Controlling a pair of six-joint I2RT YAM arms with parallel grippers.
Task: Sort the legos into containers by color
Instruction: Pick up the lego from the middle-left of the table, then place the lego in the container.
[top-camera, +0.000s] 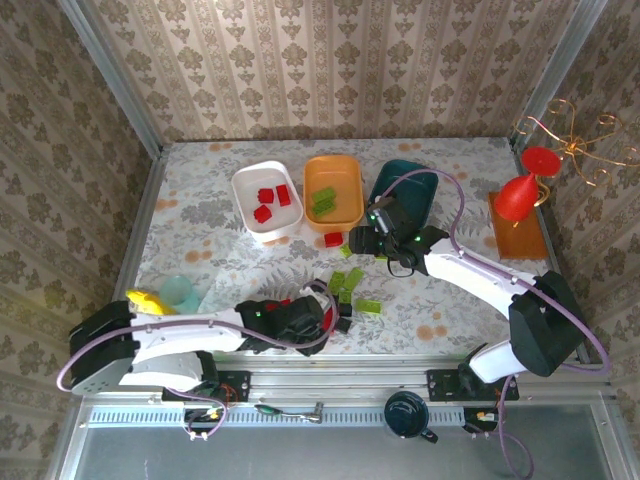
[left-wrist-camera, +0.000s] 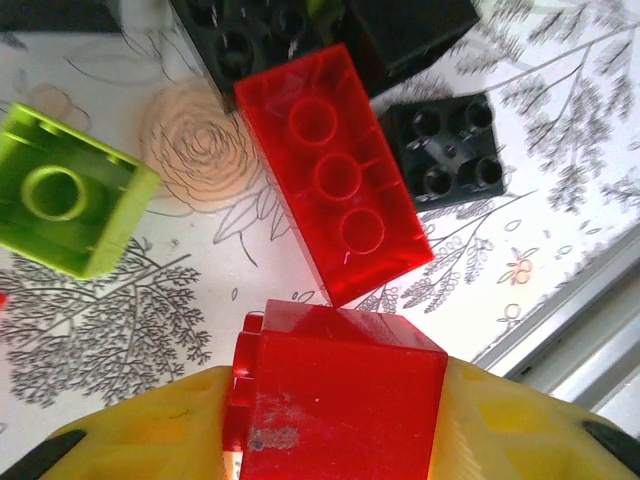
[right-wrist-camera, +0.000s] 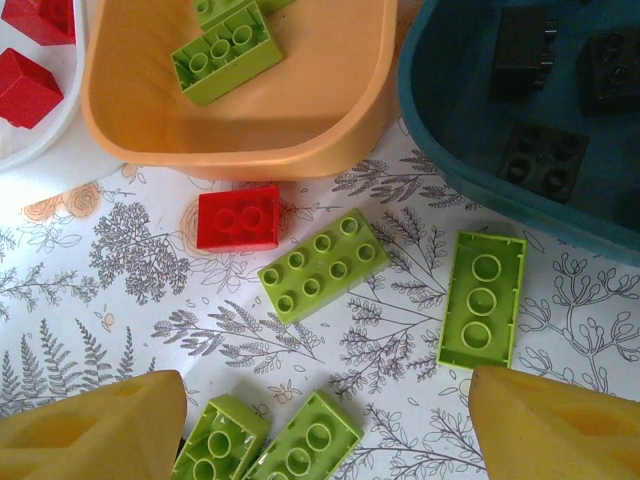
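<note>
Red brick clamped in left gripper (second red brick seen lying just beyond). Right gripper held spread wide above lime bricks on counter.

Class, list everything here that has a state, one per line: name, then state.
left gripper: jaws shut on a red brick
right gripper: jaws open above loose green bricks
white tub: holds red bricks
orange tub: holds green bricks
teal tub: holds black bricks
</note>
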